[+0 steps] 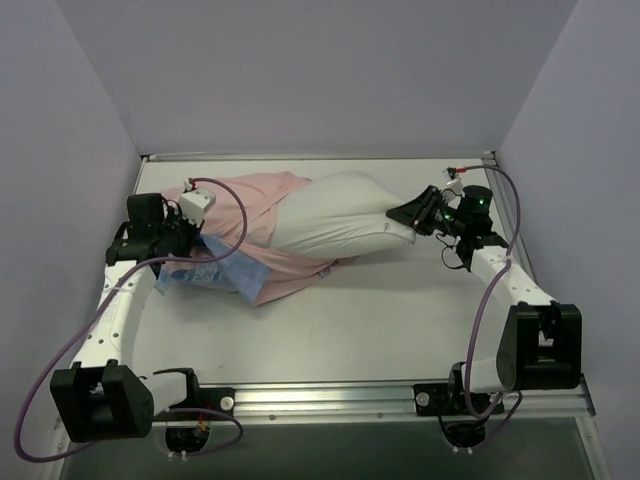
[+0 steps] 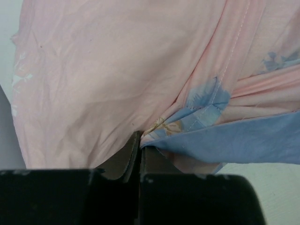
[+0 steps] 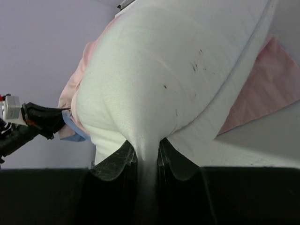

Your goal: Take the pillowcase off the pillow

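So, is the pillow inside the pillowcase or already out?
Partly out: the pillow is bare on the right; its left part is still covered by the bunched pillowcase, pink inside showing.

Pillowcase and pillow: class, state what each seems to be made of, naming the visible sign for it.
The pillowcase looks like thin matte woven cloth, pink inside, blue outside: it creases finely and shows a stitched seam. The pillow seems a soft stuffed cushion in white, slightly fuzzy cloth: it bulges and gathers where pinched. The fibre cannot be told.
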Robot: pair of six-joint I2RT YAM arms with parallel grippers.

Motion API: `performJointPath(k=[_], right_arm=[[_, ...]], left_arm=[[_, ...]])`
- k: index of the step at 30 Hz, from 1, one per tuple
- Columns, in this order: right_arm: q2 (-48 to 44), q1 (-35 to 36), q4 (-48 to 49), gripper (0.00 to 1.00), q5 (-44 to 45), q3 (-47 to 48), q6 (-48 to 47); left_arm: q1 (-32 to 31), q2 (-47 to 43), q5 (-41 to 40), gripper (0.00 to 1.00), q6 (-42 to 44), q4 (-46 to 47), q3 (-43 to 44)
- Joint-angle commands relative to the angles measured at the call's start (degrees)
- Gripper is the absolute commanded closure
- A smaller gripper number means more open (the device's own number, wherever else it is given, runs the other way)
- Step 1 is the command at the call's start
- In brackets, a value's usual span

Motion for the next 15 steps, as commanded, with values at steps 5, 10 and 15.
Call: performJointPath(k=[5, 10, 15], right_arm=[[-7.58, 0.2, -6.41, 1.0, 16.87, 2.63, -9.78], [-8.82, 0.21, -9.74, 1.0, 18.98, 5.44, -10.21], [-9.78, 3.45, -9.75, 1.0, 19.08, 5.71, -9.34]], left_arm=[[7.96, 0.44, 8.92, 0.37, 5.8, -18.22, 9.01], [9.43, 3.15, 18.71, 0.06, 7.1, -35.47, 24.47], [16.04, 6.06, 11.63, 0.06, 18.7, -50.44, 22.86]])
